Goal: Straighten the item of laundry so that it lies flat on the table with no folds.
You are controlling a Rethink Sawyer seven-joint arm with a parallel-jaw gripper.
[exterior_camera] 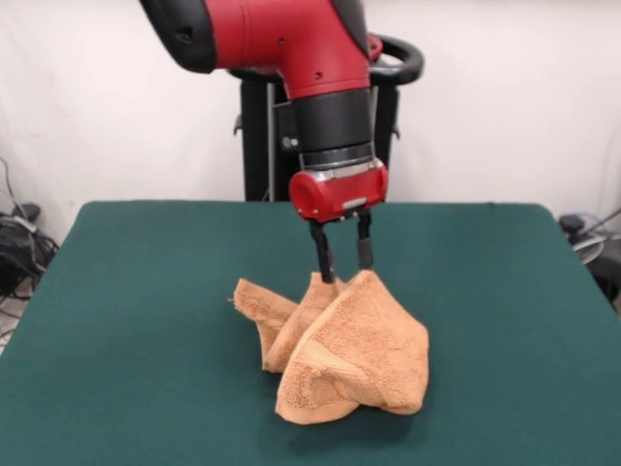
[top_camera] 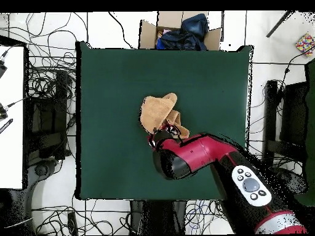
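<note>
The item of laundry (exterior_camera: 349,359) is an orange-tan terry towel, bunched into a tent-like heap near the middle of the dark green table (exterior_camera: 136,301). Its peak is pulled up between my two black fingers, while its lower folds and a flap on the left rest on the felt. My gripper (exterior_camera: 347,275) points down at a tilt, shut on the towel's top fold. From overhead, the towel (top_camera: 157,110) shows as a crumpled lump on the table (top_camera: 111,74), and the red arm covers most of the gripper (top_camera: 173,130).
A cardboard box (top_camera: 147,32) with dark cloth in it stands just past the table's top edge in the overhead view. Cables (top_camera: 49,80) lie on the floor around the table, and more cables (exterior_camera: 19,243) show at the left in the front view.
</note>
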